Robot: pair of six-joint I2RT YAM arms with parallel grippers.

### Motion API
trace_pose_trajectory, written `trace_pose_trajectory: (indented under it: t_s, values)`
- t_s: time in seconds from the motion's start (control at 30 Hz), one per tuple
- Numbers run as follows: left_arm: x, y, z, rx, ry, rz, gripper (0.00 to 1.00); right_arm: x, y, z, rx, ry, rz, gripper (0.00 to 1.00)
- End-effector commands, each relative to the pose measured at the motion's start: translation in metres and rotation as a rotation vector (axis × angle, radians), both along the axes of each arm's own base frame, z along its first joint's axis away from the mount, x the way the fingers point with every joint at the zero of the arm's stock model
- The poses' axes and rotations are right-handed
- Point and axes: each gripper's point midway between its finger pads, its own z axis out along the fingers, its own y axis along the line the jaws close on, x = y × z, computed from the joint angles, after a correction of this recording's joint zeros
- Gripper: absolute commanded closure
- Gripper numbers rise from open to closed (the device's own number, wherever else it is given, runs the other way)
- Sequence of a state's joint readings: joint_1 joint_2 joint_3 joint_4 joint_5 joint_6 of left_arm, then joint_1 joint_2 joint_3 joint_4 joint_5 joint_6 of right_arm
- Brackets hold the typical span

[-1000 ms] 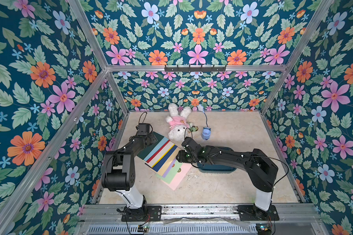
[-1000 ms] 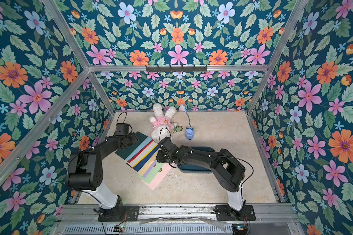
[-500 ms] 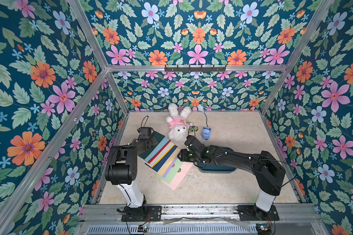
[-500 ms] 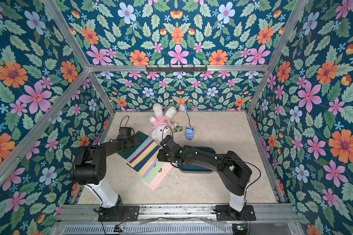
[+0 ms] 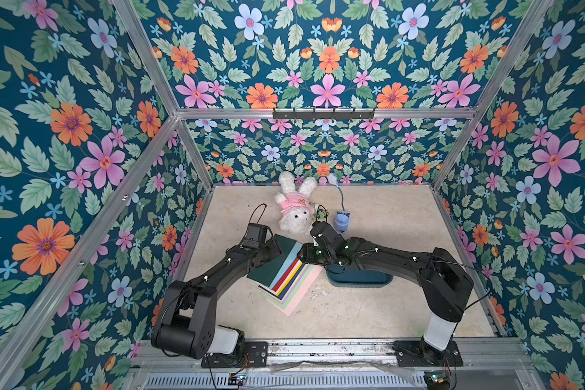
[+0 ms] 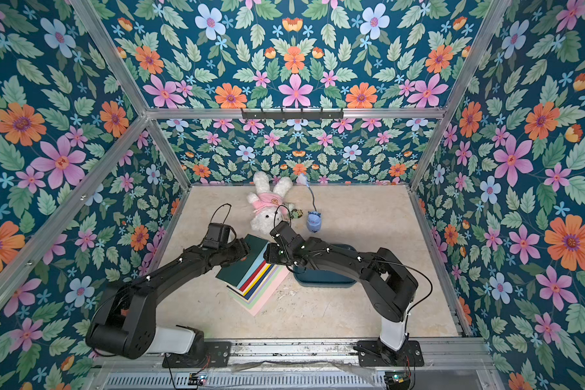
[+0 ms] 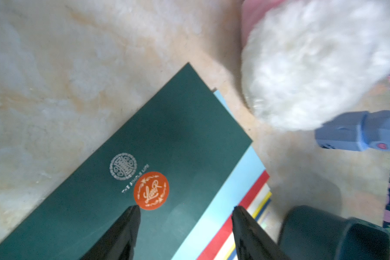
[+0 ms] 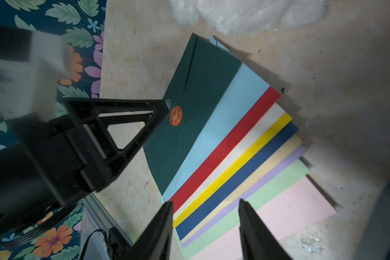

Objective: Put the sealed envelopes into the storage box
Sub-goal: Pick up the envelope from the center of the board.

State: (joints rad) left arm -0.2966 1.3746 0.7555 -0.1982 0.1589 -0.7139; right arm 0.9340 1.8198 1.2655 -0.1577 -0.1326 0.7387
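movement on the left: left claw [image 7: 185, 209] has swung across low over the sealed envelopes [image 5: 286, 273], jaws well apart, nothing gripped, one tip beside the orange seal [image 7: 151, 190] on the dark green top envelope [image 7: 167, 135]. right claw [image 8: 205, 202] has barely shifted, jaws parted and empty above the fan's edge. storage box [image 5: 358, 280] waits just beside, under the right arm, so looks like the first pickup. marbled beige worktop [image 5: 402, 219], scuffed; floral walls [image 5: 81, 135] all round.
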Motion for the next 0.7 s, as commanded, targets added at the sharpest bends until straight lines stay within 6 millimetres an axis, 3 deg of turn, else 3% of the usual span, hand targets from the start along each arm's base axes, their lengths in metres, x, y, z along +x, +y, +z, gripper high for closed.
trace_pose_trajectory:
  t_s: [0.0, 0.1, 0.2, 0.3, 0.5, 0.67]
  values:
    - [0.002, 0.022, 0.009, 0.109, -0.016, 0.049, 0.28, 0.001, 0.007, 0.002, 0.024, 0.016, 0.002, 0.49]
    - [0.019, 0.039, 0.002, 0.160, -0.018, 0.082, 0.30, 0.005, 0.019, 0.001, 0.049, 0.047, -0.005, 0.49]
    - [0.033, 0.048, -0.022, 0.191, 0.039, 0.093, 0.33, 0.012, 0.033, -0.003, 0.077, 0.074, -0.011, 0.49]
    - [0.040, 0.055, -0.035, 0.223, 0.044, 0.110, 0.48, 0.022, 0.041, -0.015, 0.094, 0.116, -0.041, 0.49]
    - [0.027, 0.057, -0.062, 0.215, 0.095, 0.121, 0.49, 0.032, 0.056, -0.037, 0.135, 0.188, -0.060, 0.49]
    - [0.018, 0.058, -0.073, 0.222, 0.121, 0.111, 0.50, 0.036, 0.058, -0.048, 0.139, 0.210, -0.066, 0.49]
